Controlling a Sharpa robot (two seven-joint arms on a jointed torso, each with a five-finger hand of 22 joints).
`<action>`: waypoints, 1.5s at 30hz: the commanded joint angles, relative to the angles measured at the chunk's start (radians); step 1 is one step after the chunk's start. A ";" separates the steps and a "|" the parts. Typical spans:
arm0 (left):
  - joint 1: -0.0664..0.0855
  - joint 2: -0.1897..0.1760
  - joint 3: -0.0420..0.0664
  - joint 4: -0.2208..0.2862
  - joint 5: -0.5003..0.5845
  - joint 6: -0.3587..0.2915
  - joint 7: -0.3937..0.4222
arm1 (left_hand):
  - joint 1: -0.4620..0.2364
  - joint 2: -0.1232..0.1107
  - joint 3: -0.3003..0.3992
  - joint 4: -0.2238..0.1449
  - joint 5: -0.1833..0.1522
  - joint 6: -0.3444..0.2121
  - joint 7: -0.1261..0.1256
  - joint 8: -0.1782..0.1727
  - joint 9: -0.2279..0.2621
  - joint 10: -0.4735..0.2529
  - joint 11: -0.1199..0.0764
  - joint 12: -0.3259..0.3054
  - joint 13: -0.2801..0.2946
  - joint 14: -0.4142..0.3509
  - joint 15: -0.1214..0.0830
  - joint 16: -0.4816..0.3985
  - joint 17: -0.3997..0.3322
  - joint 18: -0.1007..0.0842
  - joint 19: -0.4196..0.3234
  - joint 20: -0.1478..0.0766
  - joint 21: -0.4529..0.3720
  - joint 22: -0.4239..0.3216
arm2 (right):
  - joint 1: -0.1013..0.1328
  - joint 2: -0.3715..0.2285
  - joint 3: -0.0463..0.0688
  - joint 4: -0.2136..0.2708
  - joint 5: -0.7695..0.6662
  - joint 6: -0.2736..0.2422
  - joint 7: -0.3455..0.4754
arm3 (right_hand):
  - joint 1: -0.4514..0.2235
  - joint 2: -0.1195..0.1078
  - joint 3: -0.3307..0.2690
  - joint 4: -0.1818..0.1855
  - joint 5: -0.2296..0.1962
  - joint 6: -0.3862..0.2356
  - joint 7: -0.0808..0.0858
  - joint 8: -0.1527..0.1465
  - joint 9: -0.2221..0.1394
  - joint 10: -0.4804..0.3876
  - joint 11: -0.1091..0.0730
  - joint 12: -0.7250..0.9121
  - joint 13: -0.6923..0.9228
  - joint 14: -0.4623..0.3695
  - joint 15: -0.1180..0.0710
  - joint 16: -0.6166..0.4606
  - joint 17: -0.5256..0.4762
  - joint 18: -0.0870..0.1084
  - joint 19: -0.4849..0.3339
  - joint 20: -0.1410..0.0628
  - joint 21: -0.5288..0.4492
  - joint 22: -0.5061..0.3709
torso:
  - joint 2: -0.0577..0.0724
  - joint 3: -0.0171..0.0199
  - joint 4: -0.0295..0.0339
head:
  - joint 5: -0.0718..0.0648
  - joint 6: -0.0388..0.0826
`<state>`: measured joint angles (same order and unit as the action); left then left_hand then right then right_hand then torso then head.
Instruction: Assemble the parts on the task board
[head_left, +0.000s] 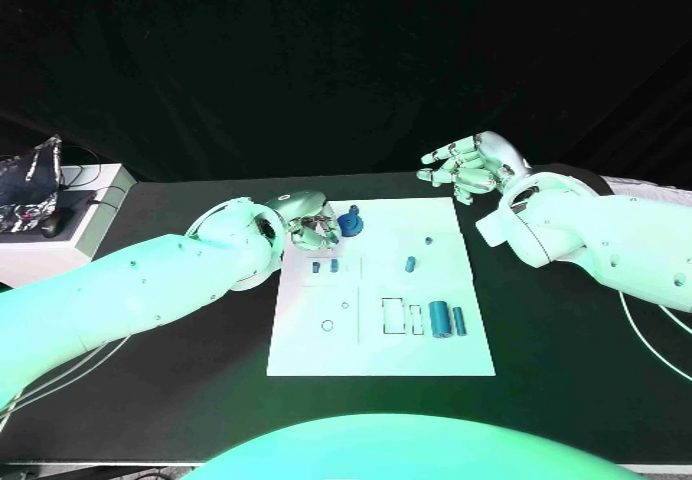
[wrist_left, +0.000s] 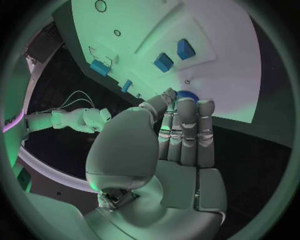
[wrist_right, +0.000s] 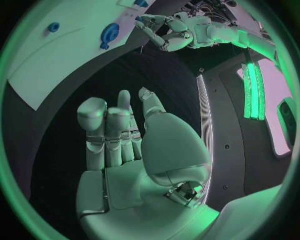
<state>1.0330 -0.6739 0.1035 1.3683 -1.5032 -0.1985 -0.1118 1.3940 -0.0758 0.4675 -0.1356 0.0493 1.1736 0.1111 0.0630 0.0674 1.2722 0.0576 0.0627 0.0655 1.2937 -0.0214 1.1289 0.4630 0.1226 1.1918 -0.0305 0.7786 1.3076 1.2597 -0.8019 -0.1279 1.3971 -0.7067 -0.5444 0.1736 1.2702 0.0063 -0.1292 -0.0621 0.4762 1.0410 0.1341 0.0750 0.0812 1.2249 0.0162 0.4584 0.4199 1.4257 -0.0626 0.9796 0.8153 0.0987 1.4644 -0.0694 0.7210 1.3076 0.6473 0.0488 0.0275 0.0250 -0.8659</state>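
The white task board (head_left: 378, 345) lies in the middle of the black table. A round blue part (head_left: 352, 222) stands near its far left corner. My left hand (head_left: 307, 222) hovers right beside that part, fingers curled in and holding nothing. In the left wrist view the fingertips (wrist_left: 187, 106) reach to the edge of the round blue part (wrist_left: 186, 94); I cannot tell if they touch. My right hand (head_left: 469, 165) is raised beyond the board's far right corner, fingers apart and empty. The right wrist view shows its bare palm (wrist_right: 125, 150) and the round part (wrist_right: 110, 35).
Small blue pieces (head_left: 326, 267) sit on the board's left side, another (head_left: 410, 264) near its middle. Two blue cylinders (head_left: 447, 320) lie at the right by a rectangular outline. A white box (head_left: 43, 255) with cables stands at the table's left edge.
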 joint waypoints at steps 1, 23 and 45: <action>-0.006 -0.014 0.007 0.014 0.022 -0.010 -0.002 | -0.003 -0.003 0.001 0.007 0.005 0.000 0.003 0.000 0.001 -0.001 0.000 0.000 -0.001 0.003 0.000 -0.002 0.001 0.014 0.001 0.003 0.003 0.036 | 0.000 -0.002 0.000 0.000 -0.010 0.013 0.003 | 0.007 -0.005 0.004 0.004 0.005 -0.005 0.003 -0.001 0.000 0.003 -0.001 0.003 0.001 0.007 0.000 -0.004 -0.001 0.001 0.032 -0.008 0.000 0.094 | 0.001 -0.0011 -0.0009 | 0.000 0.001; -0.027 -0.004 0.017 -0.044 0.026 0.004 -0.007 | -0.003 -0.004 0.001 0.013 0.005 0.002 0.003 -0.001 0.001 -0.002 0.000 0.000 -0.001 0.003 0.000 -0.003 0.002 0.016 0.000 0.005 0.004 0.035 | -0.002 -0.001 0.000 -0.001 -0.012 0.014 0.001 | 0.007 -0.005 0.004 0.004 0.005 -0.005 0.003 -0.001 0.000 0.003 -0.001 0.003 0.001 0.007 0.000 -0.004 -0.001 0.001 0.032 -0.008 0.000 0.094 | 0.001 0.0014 -0.0019 | 0.004 -0.005; -0.031 0.021 0.014 -0.071 0.029 0.014 -0.006 | -0.001 -0.005 0.002 0.015 0.005 0.003 0.003 0.000 0.001 -0.001 0.000 0.000 0.000 0.002 0.000 -0.004 0.003 0.018 0.000 0.006 0.004 0.035 | -0.002 -0.001 0.000 0.000 -0.012 0.014 0.001 | 0.007 -0.005 0.004 0.004 0.005 -0.005 0.003 -0.001 0.000 0.003 -0.001 0.003 0.001 0.007 0.000 -0.004 -0.001 0.001 0.032 -0.008 0.000 0.094 | 0.001 0.0007 -0.0016 | 0.002 -0.006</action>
<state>1.0019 -0.6551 0.1172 1.2965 -1.4797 -0.1967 -0.1197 1.3940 -0.0759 0.4692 -0.1253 0.0510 1.1734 0.1109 0.0592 0.0672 1.2721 0.0574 0.0607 0.0648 1.2937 -0.0213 1.1288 0.4648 0.1287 1.1919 -0.0301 0.7786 1.3073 1.2584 -0.8032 -0.1280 1.3964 -0.7102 -0.5428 0.1698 1.2702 0.0063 -0.1292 -0.0621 0.4761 1.0398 0.1351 0.0749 0.0812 1.2246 0.0197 0.4583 0.4203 1.4257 -0.0625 0.9797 0.8155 0.0987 1.4643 -0.0694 0.7210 1.3073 0.6481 0.0498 0.0263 0.0261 -0.8709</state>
